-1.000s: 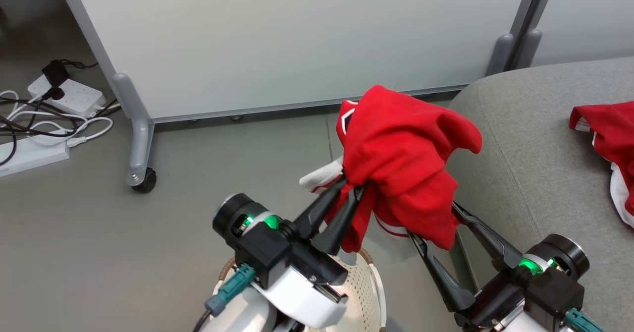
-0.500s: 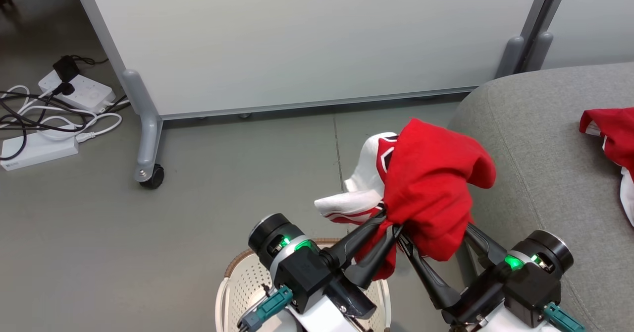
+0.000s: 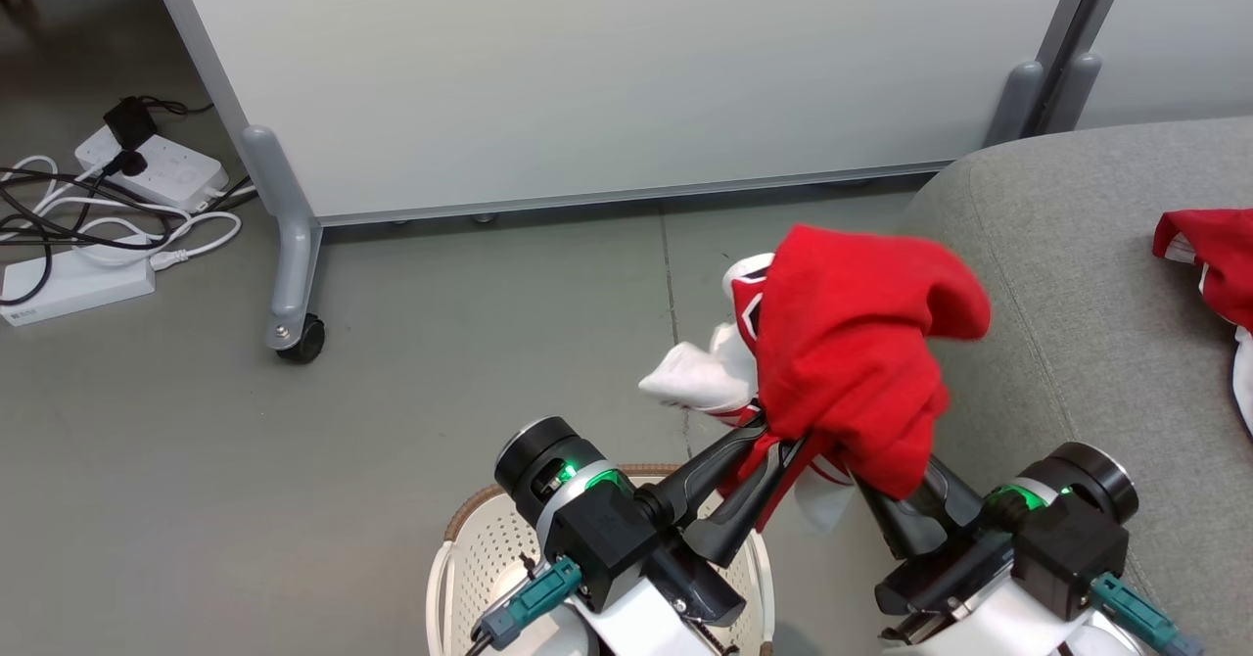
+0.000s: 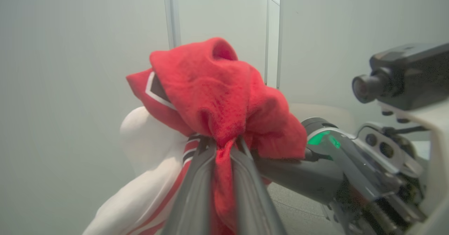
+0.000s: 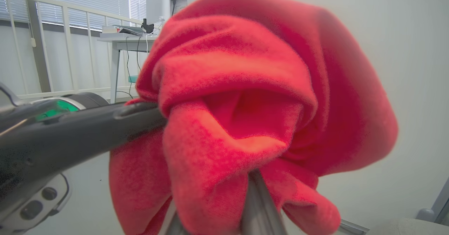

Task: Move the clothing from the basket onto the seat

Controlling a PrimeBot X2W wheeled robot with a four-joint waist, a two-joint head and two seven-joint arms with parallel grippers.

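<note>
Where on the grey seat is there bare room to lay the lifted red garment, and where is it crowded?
Free: the seat from its rounded left corner across to the second garment. Crowded: that right edge, and the front by the right gripper under the held garment.

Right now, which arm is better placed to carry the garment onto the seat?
Right. The right gripper grips the garment right beside the seat; the left gripper, also gripping, is on the basket side.

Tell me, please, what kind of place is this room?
Probably an office or a test room, not a home: a pale wheeled partition panel stands on a grey floor, power strips with cables lie beside it, and a desk stands by window blinds.
</note>
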